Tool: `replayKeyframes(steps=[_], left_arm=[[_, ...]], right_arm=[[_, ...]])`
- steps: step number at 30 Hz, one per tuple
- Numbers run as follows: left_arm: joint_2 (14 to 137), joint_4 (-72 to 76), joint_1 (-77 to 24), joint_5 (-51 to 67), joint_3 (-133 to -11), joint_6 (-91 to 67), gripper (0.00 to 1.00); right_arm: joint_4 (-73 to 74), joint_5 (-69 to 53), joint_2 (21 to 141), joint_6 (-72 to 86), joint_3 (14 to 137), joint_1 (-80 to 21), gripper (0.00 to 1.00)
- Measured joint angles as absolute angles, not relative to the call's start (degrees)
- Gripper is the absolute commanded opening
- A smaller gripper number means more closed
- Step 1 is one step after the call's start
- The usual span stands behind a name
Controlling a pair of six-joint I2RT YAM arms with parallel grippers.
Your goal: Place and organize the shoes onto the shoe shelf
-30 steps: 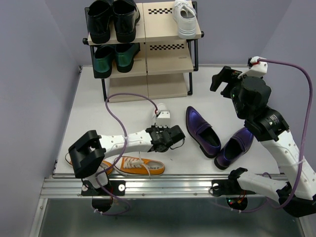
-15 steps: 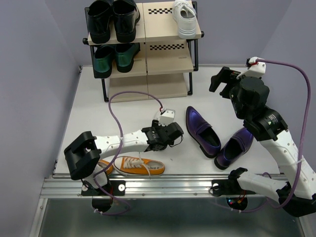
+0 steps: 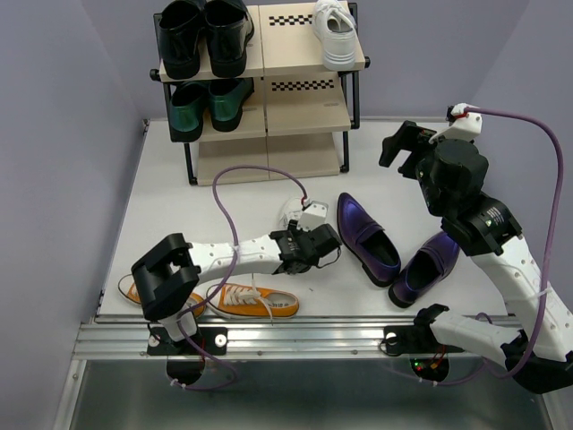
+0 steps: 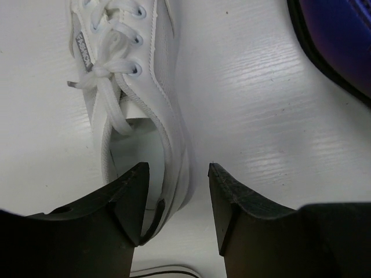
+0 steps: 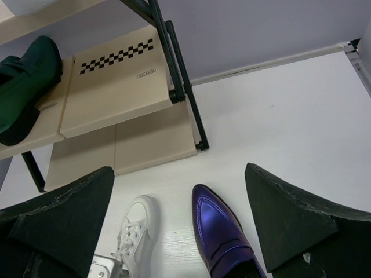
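Left claw (image 4: 177, 197): jaws apart, straddling the heel rim of a white sneaker (image 4: 145, 104) that lies on the worktop (image 4: 261, 116).
Right claw (image 5: 179, 231): jaws wide apart, holding nothing, raised just right of the shoe shelf (image 3: 286, 49).
Other white sneaker (image 3: 336, 36): top tier, right end.
Purple loafers (image 3: 365, 237): on the worktop, right of that first sneaker.
Orange sneakers (image 3: 255, 302): at the worktop's near edge.

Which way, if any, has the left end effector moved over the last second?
Yes. In the top view the left end effector has shifted right, narrowing its gap to the nearer purple loafer, which has stayed put on the table.
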State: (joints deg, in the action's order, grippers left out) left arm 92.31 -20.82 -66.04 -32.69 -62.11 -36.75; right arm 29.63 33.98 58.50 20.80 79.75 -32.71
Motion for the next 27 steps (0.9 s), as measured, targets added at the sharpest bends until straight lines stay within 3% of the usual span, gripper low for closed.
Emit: replayKeyframes(steps=[6, 9, 10, 13, 27], left_arm=[[97.2, -20.1, -66.0, -31.5, -62.1, -36.4, 0.56], [97.8, -19.6, -66.0, -31.6, -62.2, -35.9, 0.37], [98.1, -19.7, -66.0, -31.8, -62.4, -35.8, 0.23], [98.3, -20.3, -65.9, -32.0, -62.7, -35.9, 0.00], [95.8, -25.3, -65.9, -29.6, -69.7, -35.6, 0.00]], right_arm=[[29.6, 33.9, 58.5, 20.8, 79.7, -32.7, 1.00], [29.6, 33.8, 58.5, 20.8, 79.7, -32.7, 1.00], [29.6, 33.9, 58.5, 20.8, 79.7, -32.7, 1.00], [29.6, 33.9, 58.4, 20.8, 79.7, -32.7, 1.00], [29.9, 33.8, 58.1, 21.2, 77.9, -32.7, 1.00]])
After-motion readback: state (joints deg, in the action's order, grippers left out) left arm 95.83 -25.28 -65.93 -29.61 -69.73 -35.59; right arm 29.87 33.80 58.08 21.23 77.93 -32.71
